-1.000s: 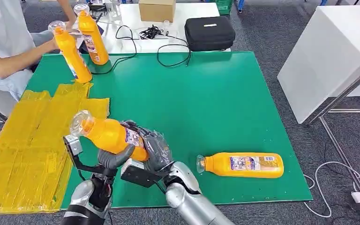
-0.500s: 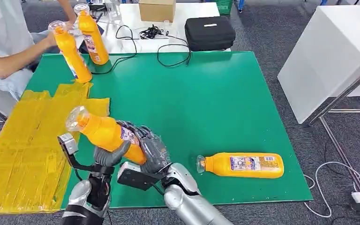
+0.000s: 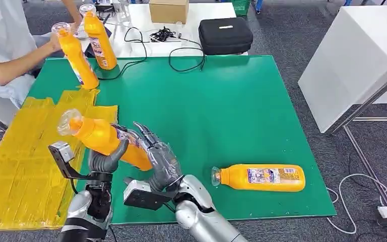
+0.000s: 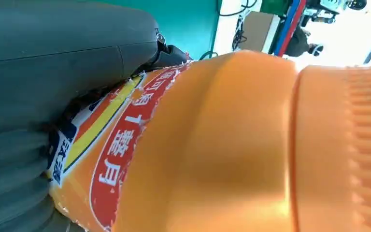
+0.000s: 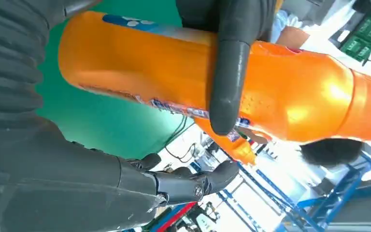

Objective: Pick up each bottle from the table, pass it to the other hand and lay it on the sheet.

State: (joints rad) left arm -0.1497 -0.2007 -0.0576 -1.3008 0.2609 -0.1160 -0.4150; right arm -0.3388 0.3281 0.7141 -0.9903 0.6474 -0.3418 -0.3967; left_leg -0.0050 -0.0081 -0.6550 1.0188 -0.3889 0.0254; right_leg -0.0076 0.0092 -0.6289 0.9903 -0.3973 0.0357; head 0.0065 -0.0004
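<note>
My left robot hand (image 3: pixel 106 160) covers the middle of the bottle (image 3: pixel 106 139) I hold. My right robot hand (image 3: pixel 160 161) leaves its base in view. The person's (image 3: pixel 2 45) body is cut off by the edge.

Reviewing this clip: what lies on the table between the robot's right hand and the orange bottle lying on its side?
Nothing: in the head view, bare green mat separates the right hand from the lying bottle.
</note>
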